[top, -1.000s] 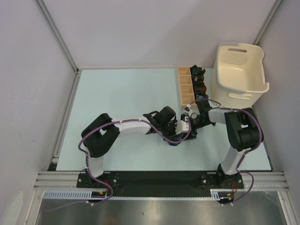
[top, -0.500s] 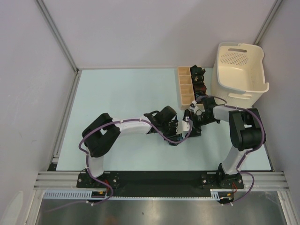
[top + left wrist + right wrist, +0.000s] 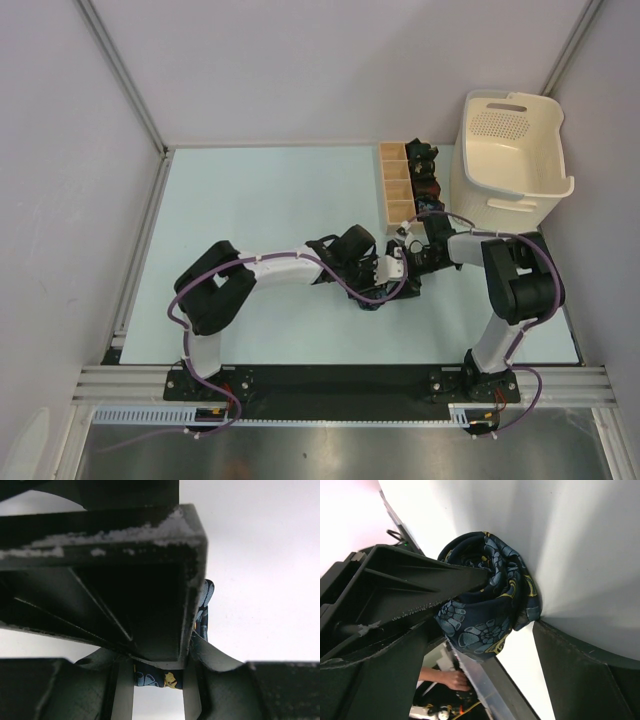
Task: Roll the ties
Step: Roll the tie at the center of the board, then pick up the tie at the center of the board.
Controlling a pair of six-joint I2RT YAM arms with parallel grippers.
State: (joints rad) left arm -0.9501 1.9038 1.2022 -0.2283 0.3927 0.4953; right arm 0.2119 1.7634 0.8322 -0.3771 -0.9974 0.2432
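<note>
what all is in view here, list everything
floral tie: one, navy with blue and yellow pattern, rolled, between the end effectors
dark ties: count unclear, dark, right side of the divided box
divided box: one, tan wood, far right of the table
basket: one, cream, right of the box
table: one, pale green
left end effector: black, shut on the floral tie
right end effector: black, open around the roll

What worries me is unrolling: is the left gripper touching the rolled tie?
Touching. The left wrist view shows the left gripper pinching the rolled tie between its jaws.
</note>
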